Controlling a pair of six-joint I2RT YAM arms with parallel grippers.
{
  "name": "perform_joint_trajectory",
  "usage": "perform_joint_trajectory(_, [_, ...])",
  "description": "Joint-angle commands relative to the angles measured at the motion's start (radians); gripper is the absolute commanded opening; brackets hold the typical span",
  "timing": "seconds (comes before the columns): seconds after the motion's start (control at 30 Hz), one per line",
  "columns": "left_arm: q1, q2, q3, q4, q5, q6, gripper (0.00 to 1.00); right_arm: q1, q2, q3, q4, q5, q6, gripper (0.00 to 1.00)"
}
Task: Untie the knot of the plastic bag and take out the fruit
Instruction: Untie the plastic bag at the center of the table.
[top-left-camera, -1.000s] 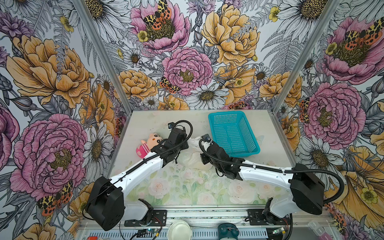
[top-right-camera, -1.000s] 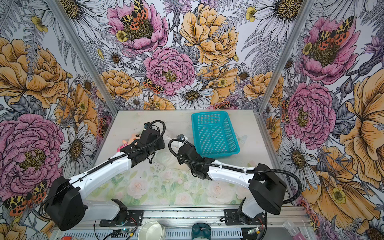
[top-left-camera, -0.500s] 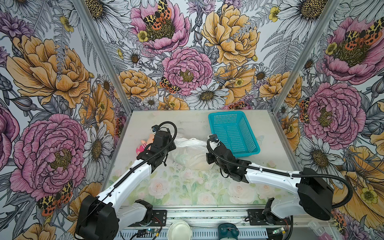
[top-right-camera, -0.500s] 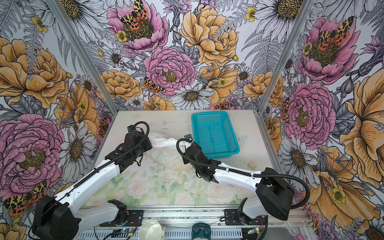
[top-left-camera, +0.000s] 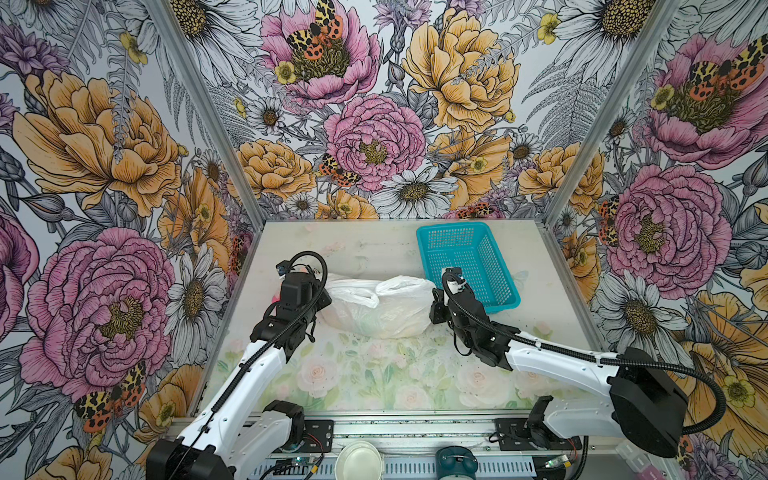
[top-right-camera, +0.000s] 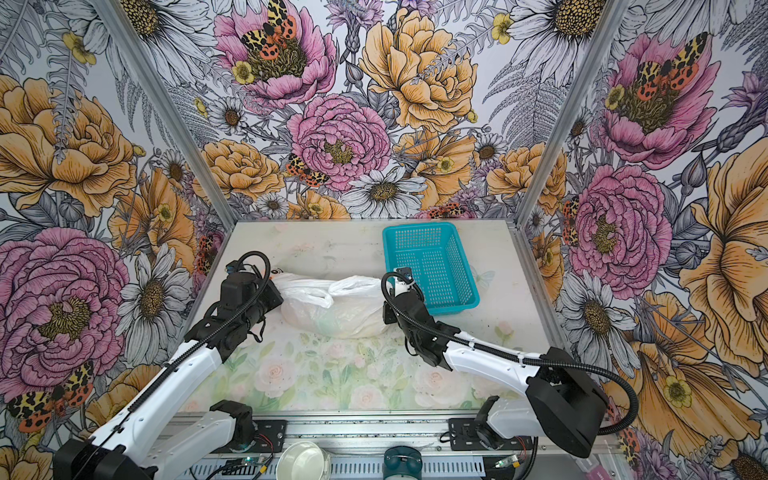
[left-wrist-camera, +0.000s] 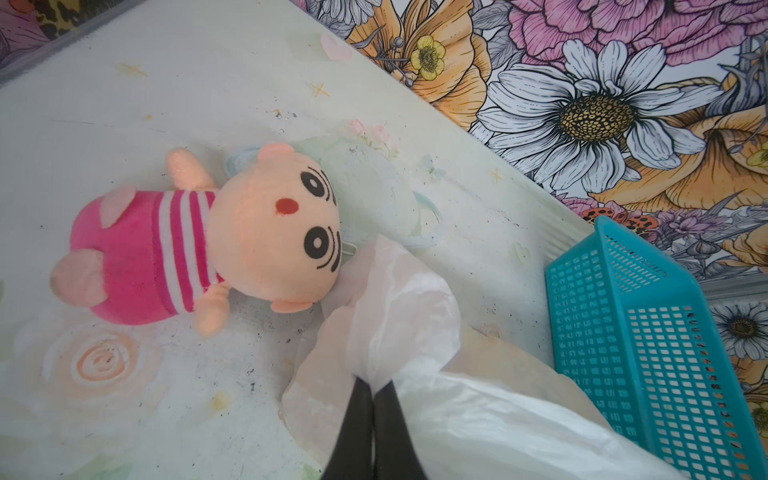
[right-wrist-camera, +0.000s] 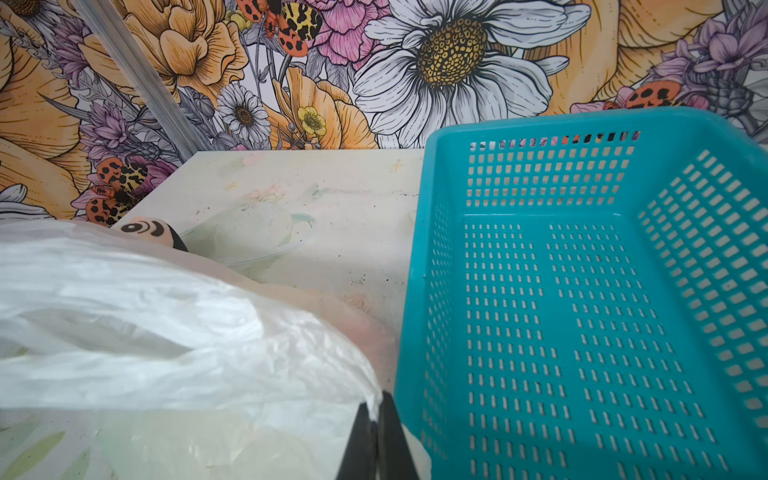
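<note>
Bag (top-left-camera: 380, 311) of thin white plastic lies across the middle of the worktop (top-left-camera: 374, 374), drawn out sideways between the two hands; in both top views the bag (top-right-camera: 332, 309) looks crumpled and low. The left hand (left-wrist-camera: 374, 384) has its two black fingers pressed together on a bunched fold of film at the bag's end nearer the worktop's left edge. The right hand (right-wrist-camera: 376, 409) pinches the film in the same way at the end nearer the right edge, just beside the basket's near corner. Two handle loops lie along the top of the bag, one (top-left-camera: 353, 291) toward the left hand and one (top-left-camera: 409, 284) toward the right, meeting at a crease in the middle; whether a knot holds them there cannot be told. Pale green and yellowish shapes of fruit (top-right-camera: 328, 324) show faintly through the film, inside the bag. A teal mesh basket (top-left-camera: 453, 226) stands toward the far right corner of the worktop, close beside the bag. A plush doll (left-wrist-camera: 199, 241) in a pink striped top lies on its back near the left edge, its head against the bag's end, mostly hidden under the left arm in the top views
</note>
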Motion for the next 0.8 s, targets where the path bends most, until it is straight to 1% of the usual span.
perform_joint_trajectory(0.0, [0.031, -0.028, -0.016, -0.015, -0.032, -0.007, 0.00, -0.034, -0.048, -0.029, 0.018, 0.051, 0.040, 0.03])
perform_joint_trajectory(0.07, [0.032, -0.036, -0.019, -0.015, -0.026, -0.003, 0.00, -0.033, -0.067, -0.044, 0.049, 0.018, 0.012, 0.09])
perform_joint_trajectory(0.13, [0.031, -0.046, -0.023, -0.015, -0.024, 0.000, 0.00, -0.024, -0.089, -0.058, 0.081, -0.011, -0.032, 0.17])
perform_joint_trajectory(0.17, [0.031, -0.054, -0.027, -0.015, -0.024, 0.002, 0.00, -0.015, -0.101, -0.066, 0.098, -0.010, -0.058, 0.23])
perform_joint_trajectory(0.23, [0.032, -0.069, -0.025, -0.023, -0.025, 0.004, 0.00, -0.009, -0.123, -0.071, 0.121, -0.004, -0.097, 0.40])
perform_joint_trajectory(0.3, [0.033, -0.079, -0.003, -0.047, -0.025, 0.015, 0.00, -0.009, -0.136, -0.054, 0.122, -0.007, -0.128, 0.59])
perform_joint_trajectory(0.37, [0.033, -0.088, 0.017, -0.065, -0.023, 0.023, 0.00, -0.009, -0.140, -0.024, 0.096, -0.008, -0.148, 0.72])
perform_joint_trajectory(0.4, [0.033, -0.094, 0.017, -0.066, -0.023, 0.024, 0.00, -0.009, -0.137, -0.004, 0.077, -0.009, -0.158, 0.77])
perform_joint_trajectory(0.47, [0.033, -0.102, 0.011, -0.066, -0.023, 0.024, 0.00, 0.021, -0.132, 0.037, 0.035, -0.014, -0.174, 0.83])
perform_joint_trajectory(0.57, [0.033, -0.106, 0.011, -0.075, -0.022, 0.027, 0.00, 0.025, -0.121, 0.093, -0.026, -0.006, -0.182, 0.88])
perform_joint_trajectory(0.6, [0.033, -0.106, 0.015, -0.082, -0.023, 0.027, 0.06, 0.025, -0.117, 0.115, -0.055, 0.000, -0.180, 0.88])
perform_joint_trajectory(0.63, [0.033, -0.107, 0.018, -0.090, -0.024, 0.025, 0.14, 0.025, -0.113, 0.131, -0.078, 0.003, -0.180, 0.89])
perform_joint_trajectory(0.67, [0.035, -0.110, 0.021, -0.099, -0.031, 0.023, 0.25, 0.025, -0.110, 0.152, -0.105, 0.003, -0.179, 0.91])
perform_joint_trajectory(0.7, [0.034, -0.115, 0.022, -0.102, -0.036, 0.024, 0.33, 0.026, -0.108, 0.172, -0.133, 0.004, -0.178, 0.93])
perform_joint_trajectory(0.73, [0.034, -0.120, 0.023, -0.105, -0.037, 0.026, 0.38, 0.025, -0.104, 0.188, -0.157, 0.008, -0.177, 0.99])
perform_joint_trajectory(0.77, [0.034, -0.130, 0.022, -0.108, -0.037, 0.028, 0.45, 0.025, -0.099, 0.204, -0.180, 0.011, -0.175, 0.99])
